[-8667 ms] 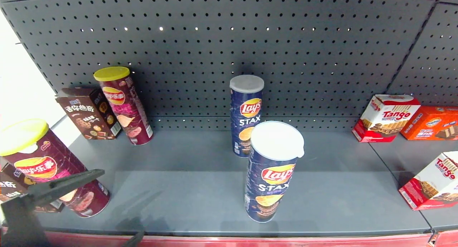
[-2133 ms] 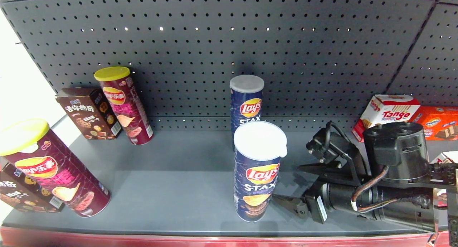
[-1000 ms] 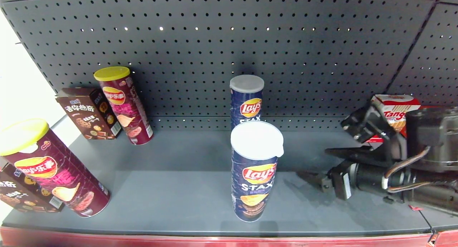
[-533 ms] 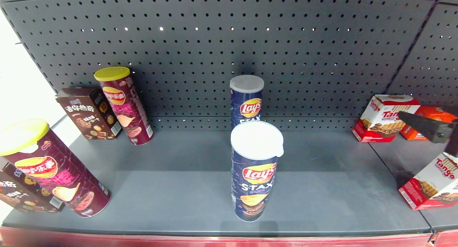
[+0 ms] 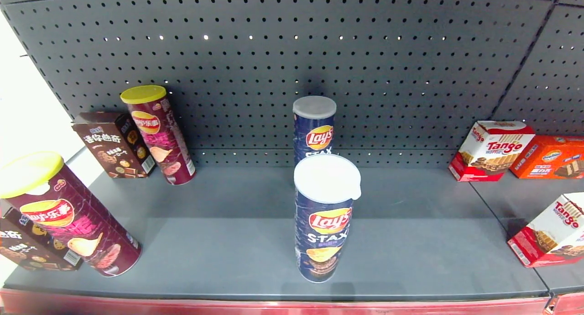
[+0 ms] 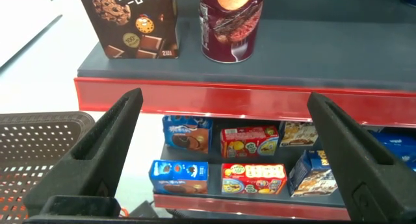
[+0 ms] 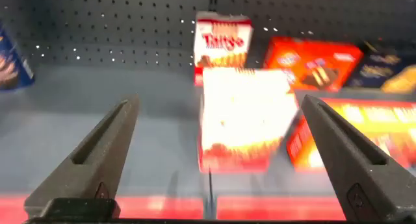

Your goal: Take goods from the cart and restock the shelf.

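Tools: you have both spread wide and empty. Left tool (image 6: 224,97) sits low in front of the shelf (image 6: 292,63), with the cart (image 6: 39,146) beside it. Right tool (image 7: 219,102) faces the wafer boxes (image 7: 244,117). Front can (image 5: 324,219) stands upright mid-shelf, back can (image 5: 314,128) right behind it.

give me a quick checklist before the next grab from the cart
1. Front blue can upright on the shelf: ok.
2. Rear blue can upright behind it, by the back panel: ok.
3. Left end effector open and empty: ok.
4. Right end effector open and empty: ok.
5. Bare shelf space left and right of the front blue can for more goods: ok.
6. Goods left in the mesh basket beside the left end effector: cannot tell, its contents are hidden.
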Robot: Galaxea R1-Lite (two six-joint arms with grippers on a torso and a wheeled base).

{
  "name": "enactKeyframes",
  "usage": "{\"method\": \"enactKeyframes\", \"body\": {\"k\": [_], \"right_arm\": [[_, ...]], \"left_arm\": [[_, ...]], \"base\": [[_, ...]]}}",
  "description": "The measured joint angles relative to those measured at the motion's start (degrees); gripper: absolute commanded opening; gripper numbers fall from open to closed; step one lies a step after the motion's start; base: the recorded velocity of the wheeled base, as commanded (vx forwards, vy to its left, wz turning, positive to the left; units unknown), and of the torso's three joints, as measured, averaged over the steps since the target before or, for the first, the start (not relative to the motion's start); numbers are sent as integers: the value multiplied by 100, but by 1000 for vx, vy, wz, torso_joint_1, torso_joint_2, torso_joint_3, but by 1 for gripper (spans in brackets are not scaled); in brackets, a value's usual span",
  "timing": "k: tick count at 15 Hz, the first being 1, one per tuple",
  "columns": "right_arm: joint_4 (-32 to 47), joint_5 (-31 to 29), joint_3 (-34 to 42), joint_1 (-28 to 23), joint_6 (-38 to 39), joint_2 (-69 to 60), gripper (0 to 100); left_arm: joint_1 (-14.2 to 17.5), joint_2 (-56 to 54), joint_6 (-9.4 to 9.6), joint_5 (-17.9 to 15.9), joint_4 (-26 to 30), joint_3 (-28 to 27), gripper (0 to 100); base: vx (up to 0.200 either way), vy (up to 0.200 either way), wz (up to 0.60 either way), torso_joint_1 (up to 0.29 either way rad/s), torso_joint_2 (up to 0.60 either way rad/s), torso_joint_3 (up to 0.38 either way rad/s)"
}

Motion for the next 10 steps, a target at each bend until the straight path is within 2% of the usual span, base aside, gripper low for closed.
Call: {"method": "enactKeyframes", "body": {"k": [3, 5, 7, 8, 10], "right_arm": [[380, 385, 1074, 13, 77, -1146, 100], [1040, 567, 1323, 28, 107, -1434, 100], [1231, 1370, 1384, 30, 102, -1557, 100], [1302, 1408, 1389, 2, 134, -1591, 100], [1582, 864, 1392, -149, 525, -1621, 100]], "left_arm": [[0, 0, 46, -59, 0, 0, 100], [0, 0, 49, -61, 0, 0, 100], [-2, 0, 27, -59, 0, 0, 100], [0, 0, 22, -61, 0, 0, 100], [0, 0, 20, -63, 0, 0, 100]], "base": [[0, 0, 0, 0, 0, 0], [0, 0, 0, 0, 0, 0], [0, 0, 0, 0, 0, 0], [0, 0, 0, 0, 0, 0], [0, 0, 0, 0, 0, 0]]}}
